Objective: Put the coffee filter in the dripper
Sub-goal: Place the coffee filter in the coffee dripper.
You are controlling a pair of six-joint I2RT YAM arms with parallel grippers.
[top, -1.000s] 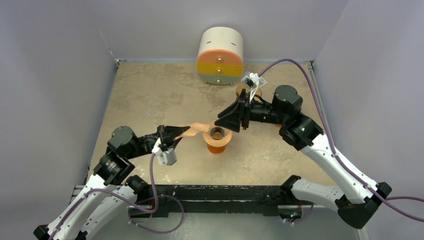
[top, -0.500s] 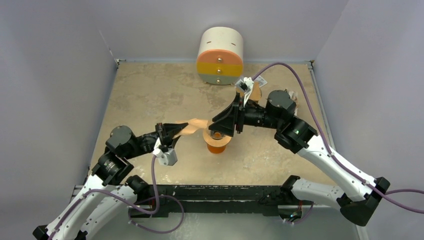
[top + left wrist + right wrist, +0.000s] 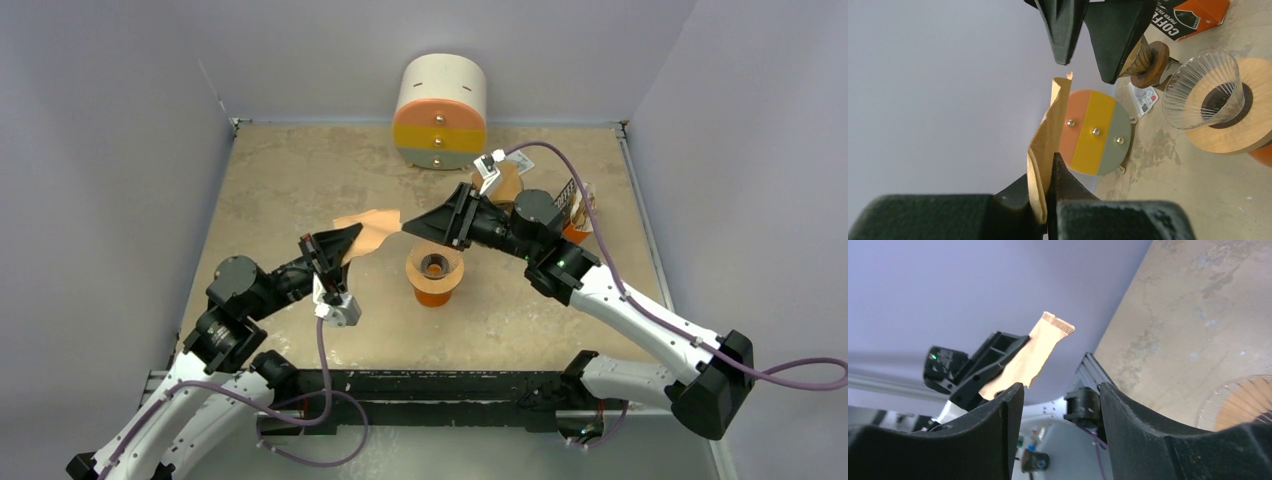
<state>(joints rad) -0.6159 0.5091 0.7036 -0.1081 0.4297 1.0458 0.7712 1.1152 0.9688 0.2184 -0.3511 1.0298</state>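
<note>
fig.: left to right. the left gripper (image 3: 345, 240) is clamped on one edge of the brown paper coffee filter (image 3: 371, 229). the filter is held flattened in the air over the middle of the bench (image 3: 300, 170), just left of the dripper. the right gripper (image 3: 412, 227), jaws apart, is set at the filter's free edge. the step in hand is judged to be opening the cone; that edge would next need pinching and drawing apart. the glass dripper (image 3: 1200, 90), seated in a wooden collar (image 3: 1243, 135) over an orange cup (image 3: 432, 296), is seen empty.
</note>
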